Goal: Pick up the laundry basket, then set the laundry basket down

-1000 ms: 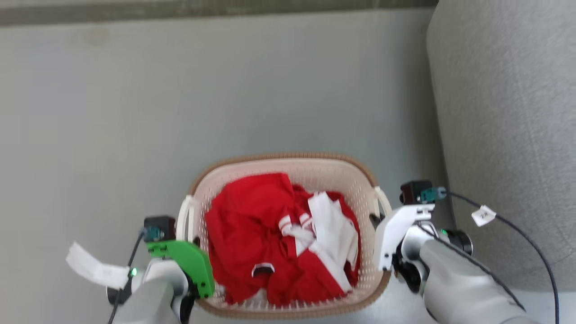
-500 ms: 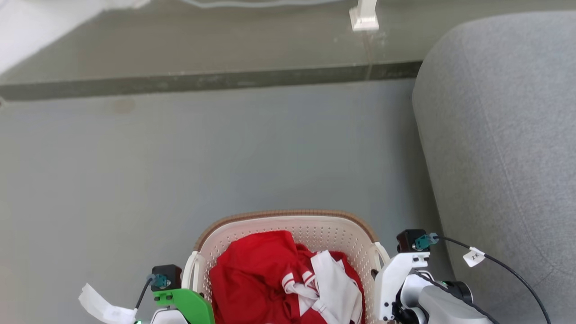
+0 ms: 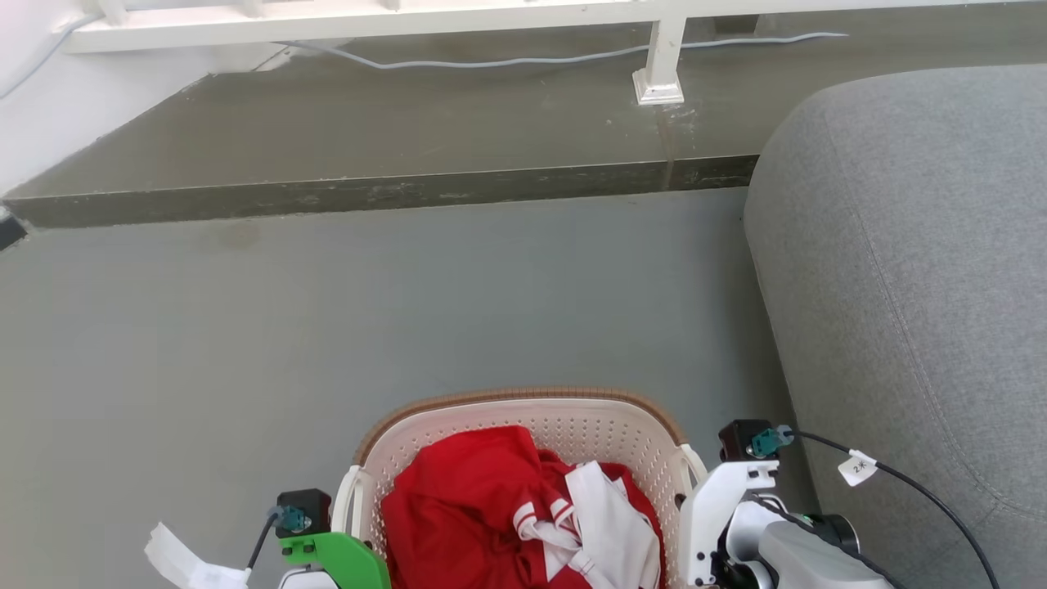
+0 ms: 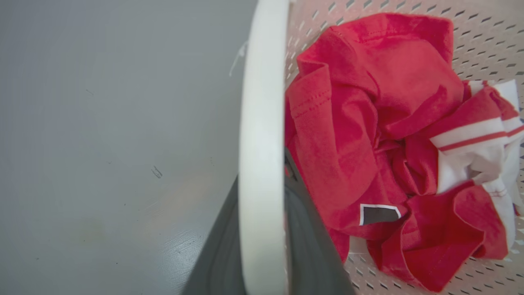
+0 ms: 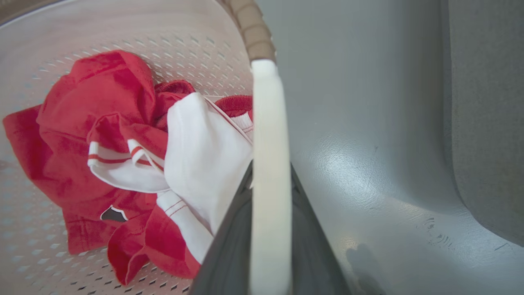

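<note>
**Colleague:** Left gripper, wrist view: what is it holding?

**Operator:** My left gripper [image 4: 262,168] is clamped narrow on the laundry basket [image 4: 483,32] by its left loop handle [image 4: 262,102]. One dark finger [image 4: 305,246] lies inside the white bar, the other outside.

**Colleague:** And the right?

**Operator:** My right gripper [image 5: 271,168] grips the right loop handle [image 5: 268,123] the same way, with a dark finger on each side of the bar. The brown woven rim [image 5: 249,28] meets the handle's far end.

**Colleague:** Where does the basket sit in the head view?

**Operator:** At the bottom centre, cut by the lower edge, between my green left wrist bracket [image 3: 343,560] and my white right wrist bracket [image 3: 720,507]. Red-and-white clothes [image 3: 491,507] are crumpled inside. I cannot tell whether its base touches the grey floor [image 3: 327,327].

**Colleague:** Surroundings?

**Operator:** A grey sofa [image 3: 916,286] stands just beside my right arm. Beyond the floor a dark step [image 3: 368,196] rises, and on it stand a white railing [image 3: 368,20] and a trailing pale cable [image 3: 532,59].
</note>
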Robot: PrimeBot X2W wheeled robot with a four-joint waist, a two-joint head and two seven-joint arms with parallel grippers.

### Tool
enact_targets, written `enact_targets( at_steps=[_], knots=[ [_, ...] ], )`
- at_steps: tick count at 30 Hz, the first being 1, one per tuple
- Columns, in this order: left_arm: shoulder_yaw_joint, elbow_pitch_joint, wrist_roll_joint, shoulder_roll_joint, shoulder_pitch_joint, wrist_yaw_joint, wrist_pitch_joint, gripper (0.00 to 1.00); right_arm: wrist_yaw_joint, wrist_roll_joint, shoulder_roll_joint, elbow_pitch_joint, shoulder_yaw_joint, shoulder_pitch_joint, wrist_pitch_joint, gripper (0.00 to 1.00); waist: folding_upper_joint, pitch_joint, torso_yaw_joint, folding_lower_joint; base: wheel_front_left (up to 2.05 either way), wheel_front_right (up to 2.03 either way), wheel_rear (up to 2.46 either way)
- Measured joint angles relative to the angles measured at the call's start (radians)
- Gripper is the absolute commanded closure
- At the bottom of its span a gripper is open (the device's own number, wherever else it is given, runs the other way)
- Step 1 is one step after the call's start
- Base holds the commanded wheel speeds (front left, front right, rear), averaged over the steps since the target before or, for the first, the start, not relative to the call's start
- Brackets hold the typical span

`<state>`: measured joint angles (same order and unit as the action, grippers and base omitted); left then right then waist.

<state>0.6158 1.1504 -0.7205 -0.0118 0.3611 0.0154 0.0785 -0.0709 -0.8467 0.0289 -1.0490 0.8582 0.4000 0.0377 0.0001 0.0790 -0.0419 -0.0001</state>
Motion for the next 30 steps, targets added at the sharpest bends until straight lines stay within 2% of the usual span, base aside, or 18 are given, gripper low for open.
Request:
enact_targets(
  at_steps=[30],
  knots=[
    [0.044, -0.026, -0.044, 0.008, -0.008, -0.042, -0.012, 1.00, -0.029, -0.069, 0.005, 0.007, 0.063, 0.001, 0.003, 1.00, 0.0000, 0.028, -0.003, 0.0000, 0.00, 0.00, 0.00]
  ],
)
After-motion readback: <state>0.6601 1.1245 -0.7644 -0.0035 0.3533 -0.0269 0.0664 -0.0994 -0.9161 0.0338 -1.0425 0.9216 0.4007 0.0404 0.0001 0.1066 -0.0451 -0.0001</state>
